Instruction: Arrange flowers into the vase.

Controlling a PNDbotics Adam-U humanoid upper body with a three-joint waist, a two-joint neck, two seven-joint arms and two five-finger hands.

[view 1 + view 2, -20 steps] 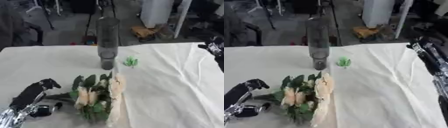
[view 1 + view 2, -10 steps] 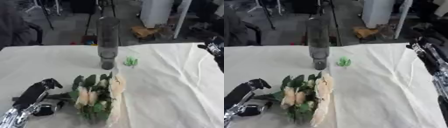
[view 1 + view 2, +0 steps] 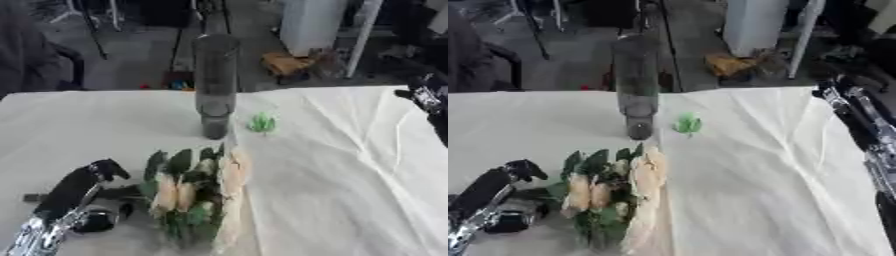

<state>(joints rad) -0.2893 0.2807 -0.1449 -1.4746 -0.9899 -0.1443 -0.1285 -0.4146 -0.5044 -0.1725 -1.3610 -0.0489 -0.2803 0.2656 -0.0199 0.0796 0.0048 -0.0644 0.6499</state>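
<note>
A tall dark grey vase stands upright at the middle back of the white tablecloth. In front of it lies a bunch of cream flowers with green leaves, heads pointing away from the vase's right side. My left hand lies at the lower left, just left of the bunch, with its fingers stretched towards the leaves and nothing clearly held. Dark stems run under it. My right hand shows only at the far right edge, well away from the flowers.
A small green leafy bit lies just right of the vase's foot. The white cloth is creased on the right side. Beyond the table's far edge are a floor, stands and a brown box.
</note>
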